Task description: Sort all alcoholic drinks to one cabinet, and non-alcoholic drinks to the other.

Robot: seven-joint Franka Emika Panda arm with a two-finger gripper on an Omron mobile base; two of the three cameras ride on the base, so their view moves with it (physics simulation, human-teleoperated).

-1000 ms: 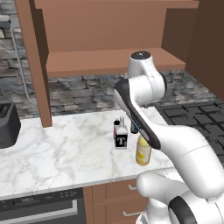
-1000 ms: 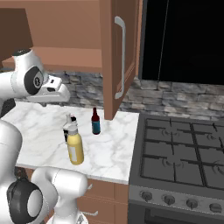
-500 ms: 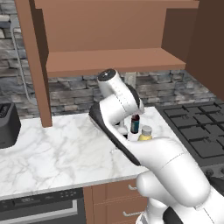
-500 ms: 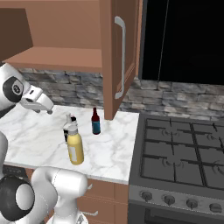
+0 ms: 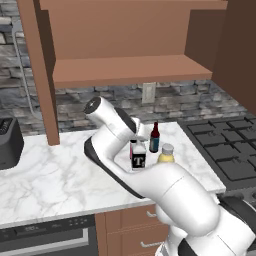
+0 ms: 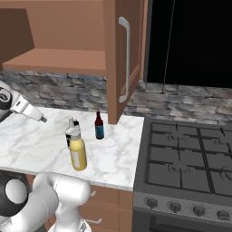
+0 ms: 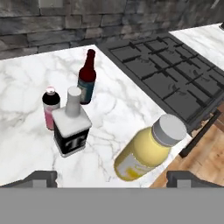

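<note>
Four bottles stand close together on the marble counter (image 5: 60, 175). The whitish square bottle with a black label (image 7: 71, 131) stands in front of the small pink bottle (image 7: 50, 111). The dark-brown bottle with a red cap (image 7: 87, 78) is behind them, and the stout yellow bottle (image 7: 151, 148) stands nearest the counter edge. The same bottles appear as white (image 5: 138, 156), brown (image 5: 154, 138) and yellow (image 5: 166, 154). My gripper (image 7: 114, 181) is open and holds nothing. It hovers a little above the counter, left of the group, looking at it (image 6: 41, 118).
An open upper cabinet with a bare shelf (image 5: 130, 70) hangs over the counter, its door (image 6: 122, 59) swung out above the bottles. A black stove (image 6: 186, 158) lies to the right. A dark toaster (image 5: 10, 142) sits at the far left.
The arm has folded down and swung left, away from above the bottles. The hand now faces them from the side. The bottles have not moved and the jaws stay open.
</note>
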